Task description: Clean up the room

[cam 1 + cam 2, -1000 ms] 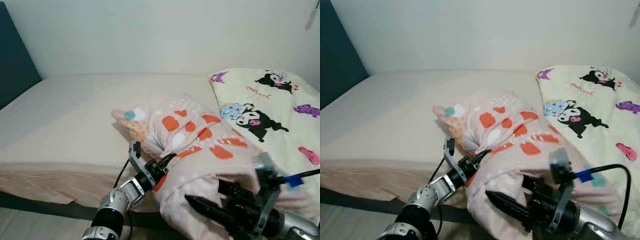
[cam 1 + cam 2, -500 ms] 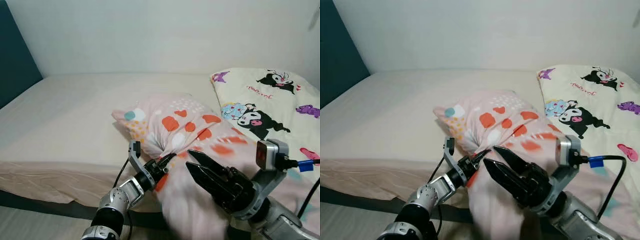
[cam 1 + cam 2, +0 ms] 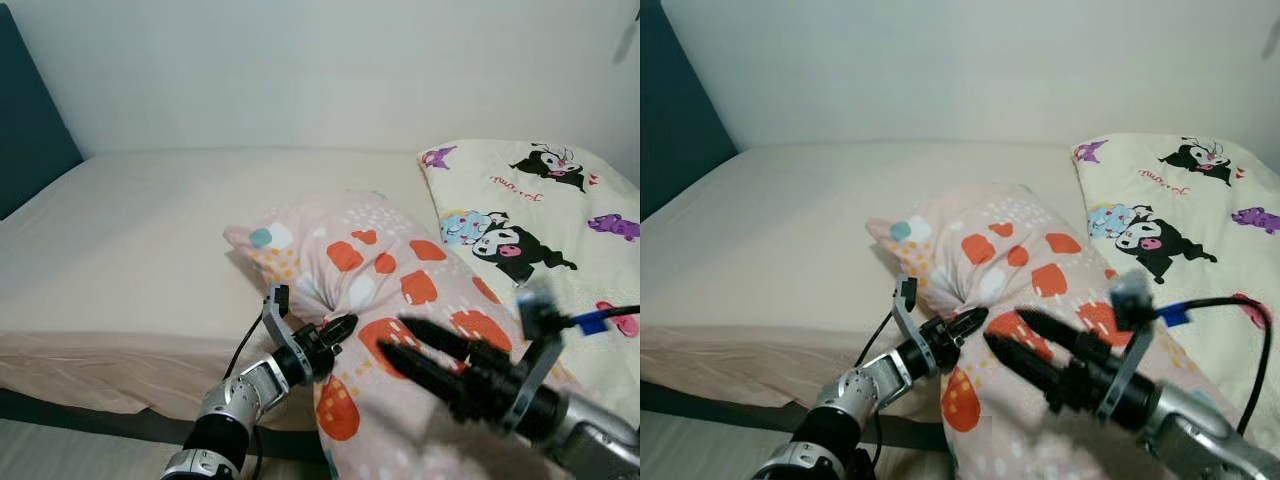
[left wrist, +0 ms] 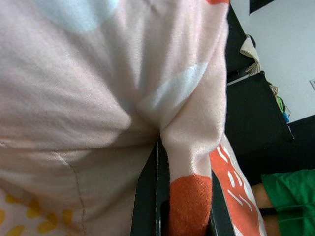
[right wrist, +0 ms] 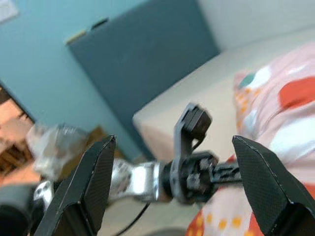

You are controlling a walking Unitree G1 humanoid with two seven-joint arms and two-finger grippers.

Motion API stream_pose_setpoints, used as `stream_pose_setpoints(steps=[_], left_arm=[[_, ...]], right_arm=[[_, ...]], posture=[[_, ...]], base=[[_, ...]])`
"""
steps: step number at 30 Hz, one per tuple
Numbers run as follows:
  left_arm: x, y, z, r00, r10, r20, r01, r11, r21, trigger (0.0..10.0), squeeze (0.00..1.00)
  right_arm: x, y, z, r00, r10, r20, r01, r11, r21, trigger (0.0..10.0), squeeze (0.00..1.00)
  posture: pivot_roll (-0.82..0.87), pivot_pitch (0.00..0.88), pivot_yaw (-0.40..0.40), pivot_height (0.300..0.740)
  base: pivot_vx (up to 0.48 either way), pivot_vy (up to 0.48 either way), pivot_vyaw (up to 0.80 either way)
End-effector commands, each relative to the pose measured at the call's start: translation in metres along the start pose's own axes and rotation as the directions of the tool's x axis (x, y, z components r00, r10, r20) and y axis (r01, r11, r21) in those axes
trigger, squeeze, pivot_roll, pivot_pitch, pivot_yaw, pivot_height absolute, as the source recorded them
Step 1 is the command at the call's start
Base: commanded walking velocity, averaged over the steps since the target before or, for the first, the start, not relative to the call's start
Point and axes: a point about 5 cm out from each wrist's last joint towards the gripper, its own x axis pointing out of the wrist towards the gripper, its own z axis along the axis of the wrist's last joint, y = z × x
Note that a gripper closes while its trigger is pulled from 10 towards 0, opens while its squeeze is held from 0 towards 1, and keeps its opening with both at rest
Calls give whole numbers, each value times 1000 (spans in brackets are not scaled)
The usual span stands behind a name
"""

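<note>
A pink pillow [image 3: 380, 270] with orange, white and teal spots lies on the bed, its near end hanging over the front edge. My left gripper [image 3: 340, 327] is shut on a fold of its cover at the near left side. The left wrist view shows pink and orange fabric [image 4: 187, 147] pinched between the black fingers [image 4: 147, 196]. My right gripper [image 3: 395, 336] hovers open just above the pillow's near end, fingers pointing left toward the left gripper. In the right wrist view its fingers [image 5: 83, 196] are spread wide, with the left arm [image 5: 192, 172] between them.
A cream blanket [image 3: 540, 210] with cartoon prints covers the bed's right side. The beige mattress [image 3: 150, 220] stretches left to a dark blue headboard [image 3: 30, 130]. A white wall stands behind. The bed's front edge [image 3: 100, 360] drops to the floor.
My right gripper came up from against the pillow's underside and now hangs open over it. The pillow's near end has dropped and spread out. The left gripper kept its hold.
</note>
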Motion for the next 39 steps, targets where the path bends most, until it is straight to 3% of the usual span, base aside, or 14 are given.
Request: stream_pose_setpoints(steps=[1, 5, 8, 9, 11, 17, 18, 22, 39], left_arm=[[2, -1, -1, 1000, 6, 13, -7, 1000, 26, 0, 0], [1, 0, 10, 998, 19, 67, -22, 999, 43, 0, 0], [-2, -2, 25, 993, 8, 118, -18, 996, 85, 0, 0], [-4, -4, 36, 989, -8, 151, -13, 990, 137, 0, 0], [-6, -6, 43, 986, -24, 164, -9, 981, 193, 0, 0], [-10, -5, 47, 981, -16, 191, -32, 969, 244, 0, 0], [-11, -2, 46, 980, 13, 198, -64, 965, 255, 10000, 0], [-12, -1, 46, 975, 25, 219, -79, 967, 241, 10000, 0], [-17, 0, 68, 955, 62, 291, -168, 920, 354, 10000, 0]], right_arm=[[3, -12, -11, 996, -86, -16, 86, 996, 9, 10000, 0], [9, -27, -28, 981, -189, -48, 191, 981, 42, 10000, 0], [13, -38, -44, 959, -269, -89, 274, 961, 46, 10000, 0], [16, -44, -55, 944, -307, -120, 315, 948, 49, 10000, 0], [17, -46, -61, 938, -318, -141, 327, 944, 48, 10000, 0], [19, -51, -68, 929, -337, -156, 346, 937, 39, 10000, 0], [21, -54, -70, 923, -347, -168, 354, 935, 13, 10000, 0], [24, -56, -73, 921, -347, -178, 352, 936, 0, 10000, 0], [39, -55, -87, 927, -314, -203, 314, 949, -36, 10000, 0]], posture=[[-195, 0, 38, 570], [-193, 0, 39, 590], [-183, 0, 37, 600], [-180, 0, 36, 609], [-172, 0, 32, 619], [-168, 0, 26, 639], [-167, 0, 22, 649], [-166, 0, 18, 664], [-156, 0, 23, 723]], base=[[0, 0, 0], [0, 0, 0], [0, 0, 0], [0, 0, 0], [0, 0, 0], [0, 0, 0], [0, 0, 0], [0, 0, 0], [0, 0, 0]])
